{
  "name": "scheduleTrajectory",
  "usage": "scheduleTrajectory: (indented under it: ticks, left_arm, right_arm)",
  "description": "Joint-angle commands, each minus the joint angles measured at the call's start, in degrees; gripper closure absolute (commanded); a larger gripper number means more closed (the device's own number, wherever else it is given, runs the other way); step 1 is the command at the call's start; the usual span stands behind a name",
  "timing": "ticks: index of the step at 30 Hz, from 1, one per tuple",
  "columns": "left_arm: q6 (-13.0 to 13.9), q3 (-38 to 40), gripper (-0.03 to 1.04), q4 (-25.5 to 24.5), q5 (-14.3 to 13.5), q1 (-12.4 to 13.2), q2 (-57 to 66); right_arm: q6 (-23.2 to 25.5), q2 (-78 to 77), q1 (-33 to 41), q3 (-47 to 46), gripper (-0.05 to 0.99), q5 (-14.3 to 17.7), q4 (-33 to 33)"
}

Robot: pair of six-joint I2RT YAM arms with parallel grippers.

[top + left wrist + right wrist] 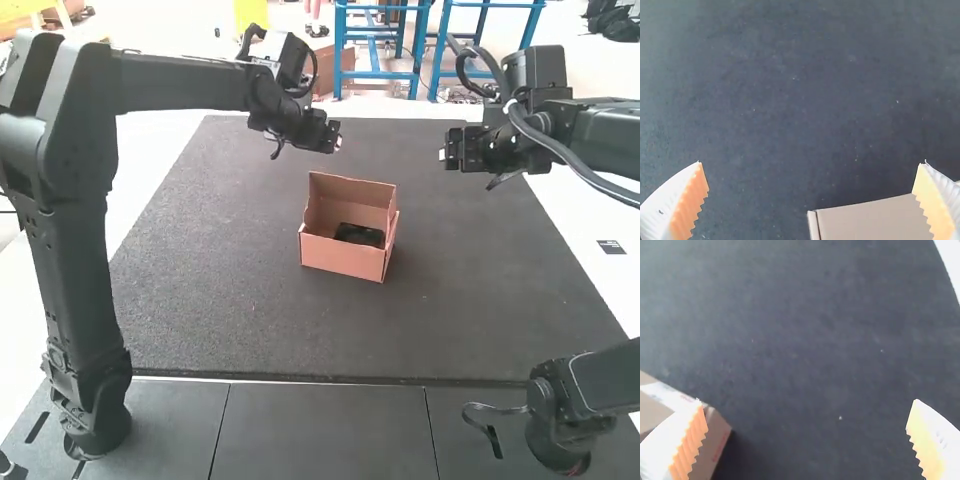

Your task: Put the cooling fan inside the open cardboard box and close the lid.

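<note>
A small cardboard box (346, 240) stands open in the middle of the black mat, its lid flap (350, 190) upright at the far side. The black cooling fan (359, 235) lies inside it. My left gripper (334, 138) hangs open above the mat, behind and left of the box; between its ribbed fingers (688, 200) a corner of the box flap (870, 220) shows. My right gripper (446, 155) hangs open behind and right of the box, apart from it. A box corner (710, 440) appears beside one of its fingers (687, 440).
The black mat (220, 270) covers most of the table, with bare room all round the box. The arm bases stand at the near left (90, 400) and near right (570, 420). White floor lies beyond the mat's right edge (600, 230).
</note>
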Motion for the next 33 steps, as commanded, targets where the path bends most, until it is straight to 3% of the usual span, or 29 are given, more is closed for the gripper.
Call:
scheduleTrajectory:
  ticks: [1,7,16,20,28,33]
  left_arm:
    - [0.75,2.15,0.04,-1.54,2.1,-1.43,1.23]
    - [0.84,1.72,0.04,-6.2,4.65,-4.24,2.63]
    - [0.58,-1.19,0.04,-11.82,6.05,-6.09,3.16]
    - [0.22,-5.58,0.04,-9.89,6.32,-6.88,3.16]
    - [-0.13,-13.84,0.04,-0.4,5.97,-7.06,3.6]
    - [-0.39,-11.2,0.04,1.01,5.61,-5.56,1.23]
  right_arm:
    - [-0.82,-0.19,-1.67,2.72,0.02,-0.95,-0.2]
    - [0.06,0.42,-3.25,3.77,0.02,-3.67,-1.61]
    - [0.59,0.51,-3.78,3.68,0.02,-5.52,-1.69]
    - [0.85,0.42,-4.13,3.86,0.02,-6.04,-1.96]
    - [2.26,-1.07,-3.78,3.07,0.02,-7.01,-6.53]
    - [2.96,-2.48,-3.69,2.98,0.02,-8.42,-6.44]
